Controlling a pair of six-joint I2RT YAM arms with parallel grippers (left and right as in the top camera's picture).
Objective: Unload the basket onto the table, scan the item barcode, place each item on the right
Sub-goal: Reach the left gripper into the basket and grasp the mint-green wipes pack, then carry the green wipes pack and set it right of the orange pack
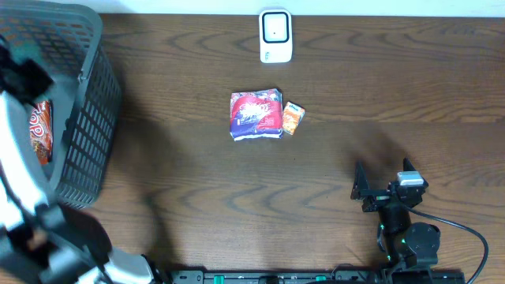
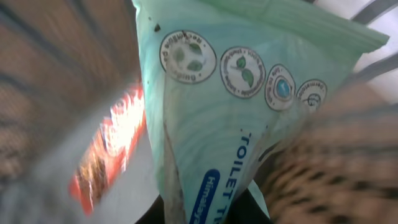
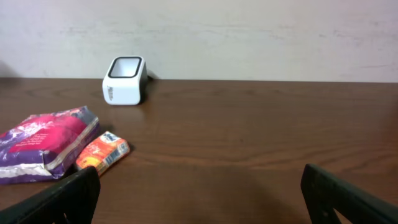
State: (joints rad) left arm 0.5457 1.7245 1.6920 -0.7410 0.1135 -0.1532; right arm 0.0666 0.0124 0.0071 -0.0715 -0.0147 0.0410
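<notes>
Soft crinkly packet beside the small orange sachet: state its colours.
The soft crinkly packet is purple, pink-red and white, shown best overhead.

The pale green packet (image 2: 236,124) runs off the left wrist view's bottom edge, its blue lettering cut short; the red packet (image 2: 107,149) beside it is a blur. Overhead, the basket (image 1: 87,126) is cropped at left, the left arm (image 1: 17,166) over it smeared.

Green pack (image 2: 249,124): "TOILET" in dark caps, rest cut off by frame edge. Blue oval (image 2: 208,196) on it: white "Himalay…", partial. Round seals (image 2: 188,56) along top, print too blurred to read. Red pack (image 1: 39,130): white letters, approx. "OP". Scanner (image 3: 124,81) side logo illegible.
</notes>
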